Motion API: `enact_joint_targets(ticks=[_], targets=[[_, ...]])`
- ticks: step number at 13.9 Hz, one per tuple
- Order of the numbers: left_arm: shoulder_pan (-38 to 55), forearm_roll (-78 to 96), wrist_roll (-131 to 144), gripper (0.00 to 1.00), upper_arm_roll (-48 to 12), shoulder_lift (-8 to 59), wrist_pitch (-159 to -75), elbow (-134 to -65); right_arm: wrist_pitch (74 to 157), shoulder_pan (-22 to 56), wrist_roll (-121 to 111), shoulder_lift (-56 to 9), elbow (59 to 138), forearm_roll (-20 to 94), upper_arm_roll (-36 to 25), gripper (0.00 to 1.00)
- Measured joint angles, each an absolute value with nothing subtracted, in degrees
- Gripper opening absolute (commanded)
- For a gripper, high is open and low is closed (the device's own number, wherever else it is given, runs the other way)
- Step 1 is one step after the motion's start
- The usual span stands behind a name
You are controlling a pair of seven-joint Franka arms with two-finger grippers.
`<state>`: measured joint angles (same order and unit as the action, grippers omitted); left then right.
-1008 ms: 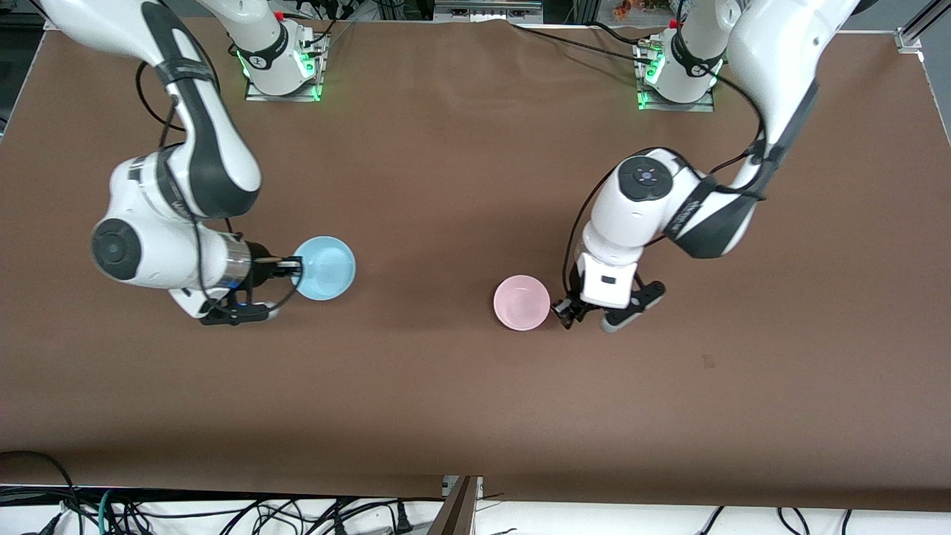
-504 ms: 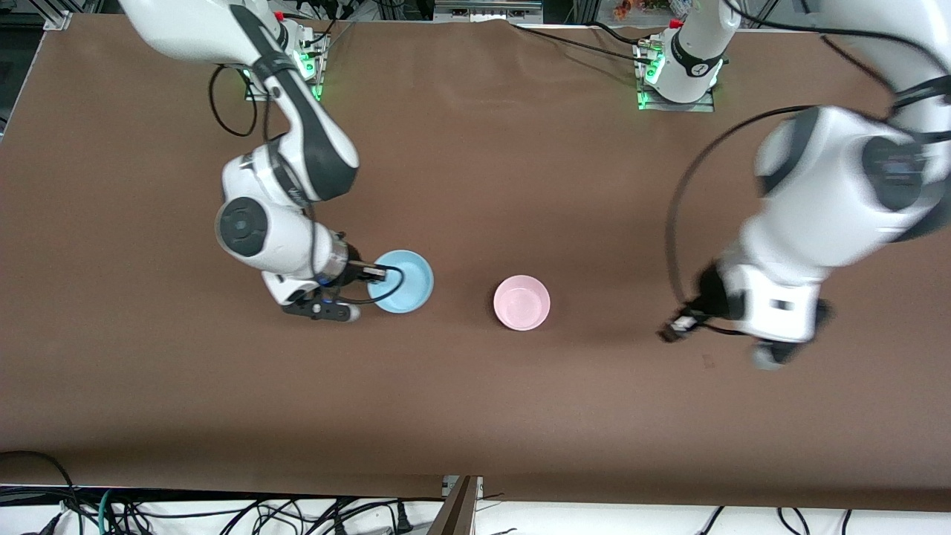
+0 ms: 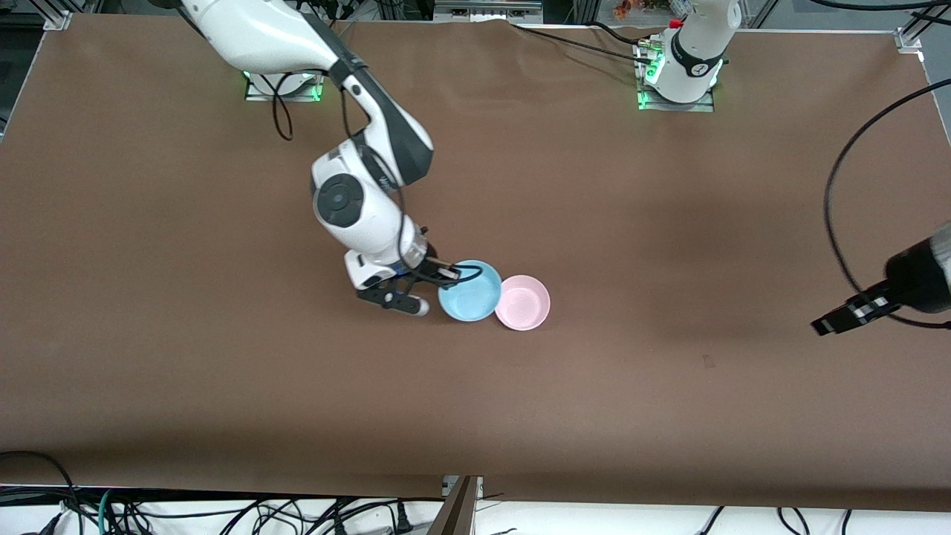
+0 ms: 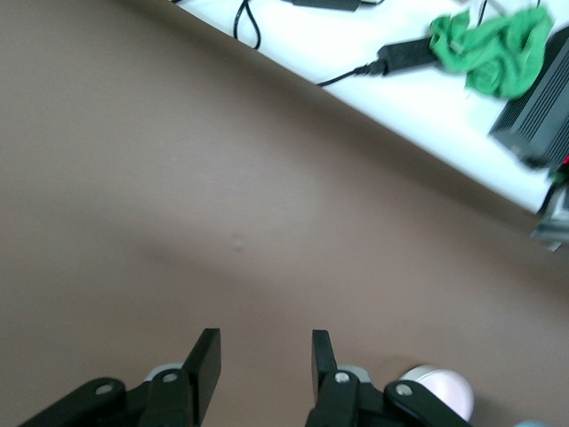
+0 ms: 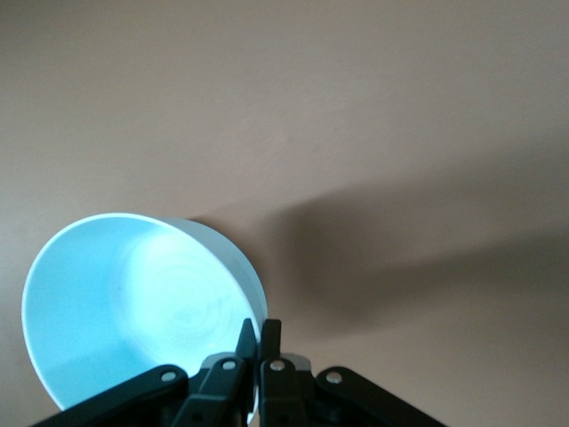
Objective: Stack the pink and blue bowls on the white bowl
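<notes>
Front view: the blue bowl (image 3: 469,300) is plain, round and light blue, its open side up. It hangs from the right tool (image 3: 448,273), which is clenched on its rim at the side toward the right arm's end of the bench (image 3: 223,386). It overlaps the rim of the pink bowl (image 3: 523,302), a pale pink round bowl standing upright near the bench's middle. The left tool (image 3: 838,322) is up in the air over the left arm's end of the bench, well apart from both bowls, a black cable (image 3: 839,200) looping above it.

Left wrist view: the left tool (image 4: 264,363) is released, its fingers (image 4: 204,365) apart with bare brown bench between them; nothing is held.

Right wrist view: the right tool (image 5: 258,336) pinches the blue bowl's (image 5: 133,302) thin wall, one finger inside and one outside. The bowl's inside is smooth and glossy, and a dark shadow (image 5: 400,258) lies on the bench beside it.
</notes>
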<state>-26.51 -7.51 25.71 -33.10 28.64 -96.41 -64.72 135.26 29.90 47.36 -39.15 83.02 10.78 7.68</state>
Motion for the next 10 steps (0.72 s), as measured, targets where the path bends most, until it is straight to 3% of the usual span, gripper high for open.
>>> enact_joint_targets(ticks=[6, 10], targets=[[-35.43, -7.51, 6.39, 0.54, -33.06, 24.31, -91.48, -65.59, 146.19, 34.96, 49.78, -43.55, 82.88, 10.76, 7.47, 0.0], [-37.91, -7.51, -0.4, 0.63, -32.89, 24.93, -93.43, -70.28, 149.83, 35.73, 49.8, -45.53, 82.71, 10.5, 7.17, 0.0]])
